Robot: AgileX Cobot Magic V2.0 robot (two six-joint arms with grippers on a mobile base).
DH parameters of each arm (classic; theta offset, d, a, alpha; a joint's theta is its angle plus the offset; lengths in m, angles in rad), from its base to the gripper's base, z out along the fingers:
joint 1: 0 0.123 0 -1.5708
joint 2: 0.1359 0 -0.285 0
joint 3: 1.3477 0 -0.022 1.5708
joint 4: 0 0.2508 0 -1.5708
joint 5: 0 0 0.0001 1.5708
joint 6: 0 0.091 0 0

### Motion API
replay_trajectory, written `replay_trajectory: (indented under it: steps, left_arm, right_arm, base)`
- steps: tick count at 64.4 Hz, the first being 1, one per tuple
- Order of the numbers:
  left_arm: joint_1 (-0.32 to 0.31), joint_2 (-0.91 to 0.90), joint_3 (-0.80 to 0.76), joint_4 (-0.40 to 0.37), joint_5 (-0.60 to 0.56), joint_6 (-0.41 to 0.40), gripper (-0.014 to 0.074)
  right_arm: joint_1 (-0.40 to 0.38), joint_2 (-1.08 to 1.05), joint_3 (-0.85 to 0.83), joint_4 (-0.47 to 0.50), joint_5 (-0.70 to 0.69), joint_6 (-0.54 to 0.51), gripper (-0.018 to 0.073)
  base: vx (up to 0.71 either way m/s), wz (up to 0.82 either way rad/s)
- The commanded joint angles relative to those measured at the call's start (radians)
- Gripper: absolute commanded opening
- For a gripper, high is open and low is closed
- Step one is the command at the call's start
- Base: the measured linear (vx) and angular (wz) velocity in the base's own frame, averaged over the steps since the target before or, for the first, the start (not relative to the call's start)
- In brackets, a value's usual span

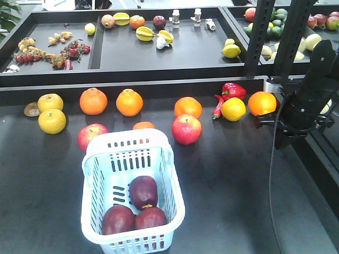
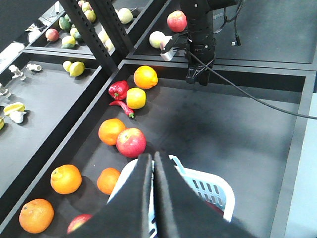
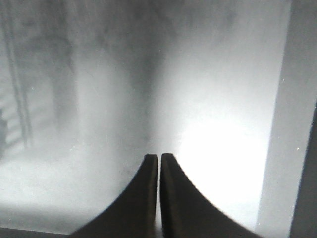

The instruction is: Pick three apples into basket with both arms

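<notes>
The pale blue basket (image 1: 127, 138) stands at the front middle of the dark table. Three dark red apples lie inside it: one (image 1: 143, 190) toward the back and two (image 1: 117, 219) (image 1: 151, 217) side by side at the front. My left gripper (image 2: 153, 156) is shut and empty, held high and tilted above the table; it does not show in the front view. My right gripper (image 3: 159, 157) is shut and empty in front of a blurred grey surface. The left wrist view shows it (image 2: 196, 79) pointing down at the table's far right, away from the basket.
Two lighter red apples (image 1: 186, 129) (image 1: 91, 136) lie just behind the basket. Oranges (image 1: 93, 101) (image 1: 130, 102) (image 1: 188, 107) (image 1: 262, 102), a lemon (image 1: 233, 109), a red pepper (image 1: 233, 90) and yellow fruits (image 1: 52, 120) line the back. Black frame posts (image 1: 259, 37) rise at the right.
</notes>
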Motion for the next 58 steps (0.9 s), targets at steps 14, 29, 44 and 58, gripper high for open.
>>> replay_trajectory:
  steps: [14,29,44,58]
  left_arm:
    - [-0.006,-0.005,-0.024,-0.02,-0.054,-0.005,-0.0006]
    - [0.171,-0.095,-0.024,-0.017,-0.076,0.02,-0.0006]
    - [0.411,-0.29,-0.024,0.055,-0.144,0.058,-0.0006]
    - [0.519,-0.494,0.152,0.129,-0.277,0.093,-0.0006]
  right_arm:
    - [-0.002,-0.061,-0.023,0.007,0.055,0.003,-0.0008]
    - [-0.002,-0.061,-0.023,0.007,0.055,0.003,-0.0008]
    - [-0.002,-0.061,-0.023,0.007,0.056,0.003,-0.0008]
    - [-0.002,-0.061,-0.023,0.007,0.055,0.003,-0.0008]
  base:
    - [0.0,0.0]
    - [0.0,0.0]
    - [0.0,0.0]
    - [0.0,0.0]
